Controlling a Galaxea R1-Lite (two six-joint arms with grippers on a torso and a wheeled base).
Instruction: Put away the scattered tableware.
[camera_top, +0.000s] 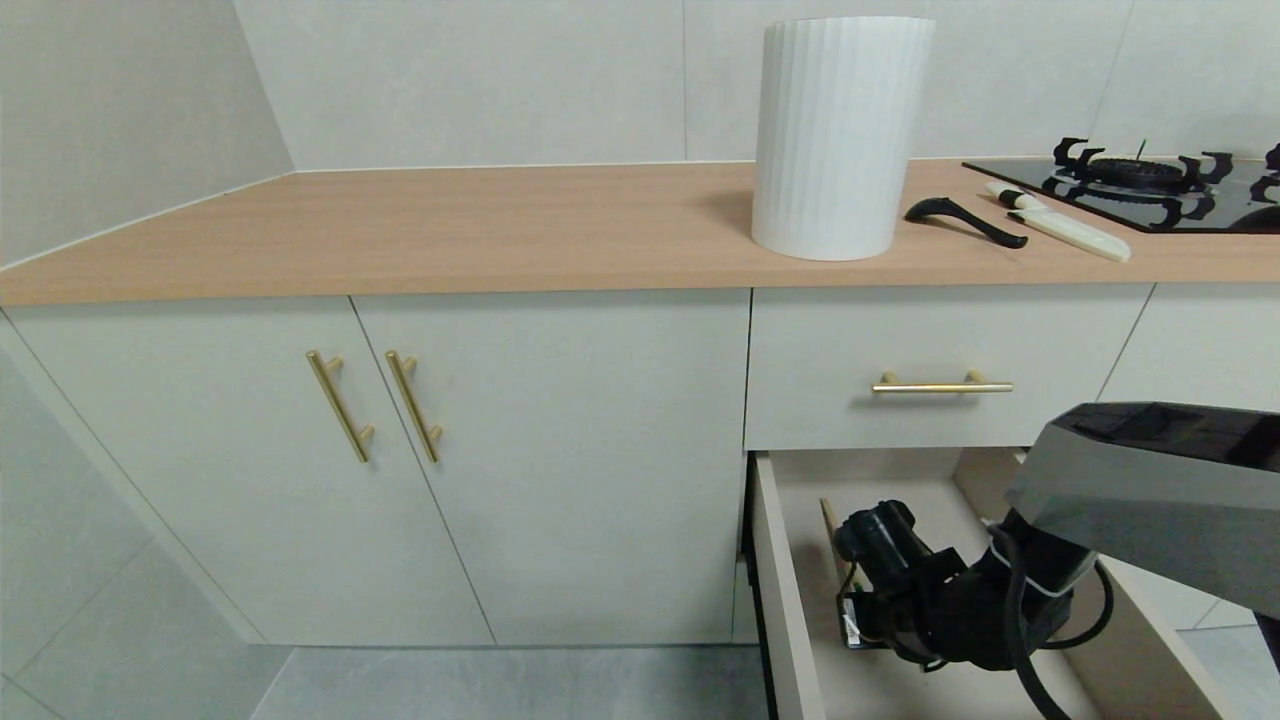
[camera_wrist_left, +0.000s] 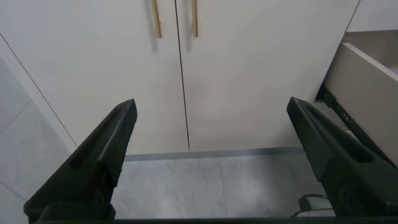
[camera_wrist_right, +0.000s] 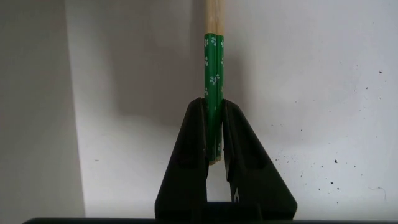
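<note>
A pair of chopsticks (camera_wrist_right: 214, 62) with green, paw-printed ends and bare wooden shafts is clamped in my right gripper (camera_wrist_right: 214, 107), which is shut on them. In the head view that gripper (camera_top: 850, 548) is down inside the open lower drawer (camera_top: 785, 600), with the chopsticks (camera_top: 829, 530) close to the drawer's left wall and above its pale floor (camera_wrist_right: 311, 124). On the wooden counter lie a black spoon (camera_top: 965, 220) and a white knife (camera_top: 1065, 228). My left gripper (camera_wrist_left: 210, 109) hangs open and holds nothing, low in front of the cabinet doors (camera_wrist_left: 180, 74).
A tall white ribbed container (camera_top: 840, 135) stands on the counter (camera_top: 450, 225) above the drawers. A black gas hob (camera_top: 1130, 185) is at the far right. The upper drawer (camera_top: 942, 386) is closed. Two closed cabinet doors with gold handles (camera_top: 400, 450) are at the left.
</note>
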